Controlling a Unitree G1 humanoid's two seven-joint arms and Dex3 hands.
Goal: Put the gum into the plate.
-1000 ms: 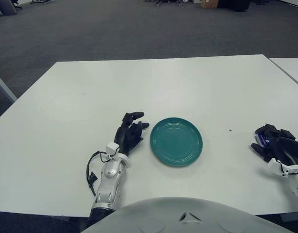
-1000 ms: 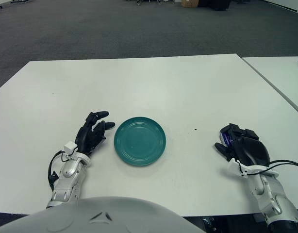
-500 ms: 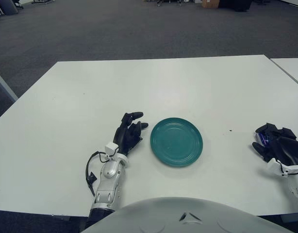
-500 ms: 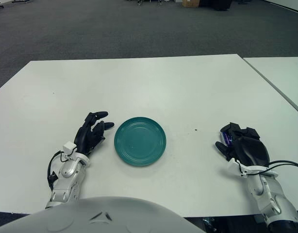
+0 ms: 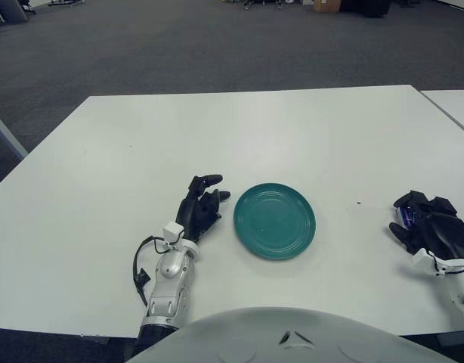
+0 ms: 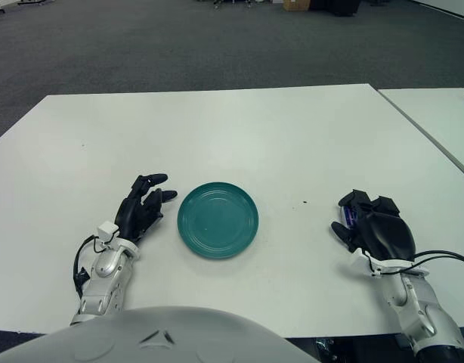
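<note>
A round teal plate (image 5: 274,220) lies empty near the middle of the white table (image 5: 292,128). Far to its right, near the table's front edge, my right hand (image 6: 362,216) has its black fingers curled over the gum (image 6: 351,219), of which only a blue-purple sliver shows between the fingers. My left hand (image 5: 205,198) shows just left of the plate with its fingers loosely extended toward the rim, holding nothing.
A second white table (image 6: 443,121) stands off to the right across a narrow gap. A small dark speck (image 6: 304,203) marks the table between plate and right hand. Grey carpet lies beyond the far edge.
My right hand has shifted slightly left and away from me, still curled over the gum. The left hand and the plate have stayed in place.
</note>
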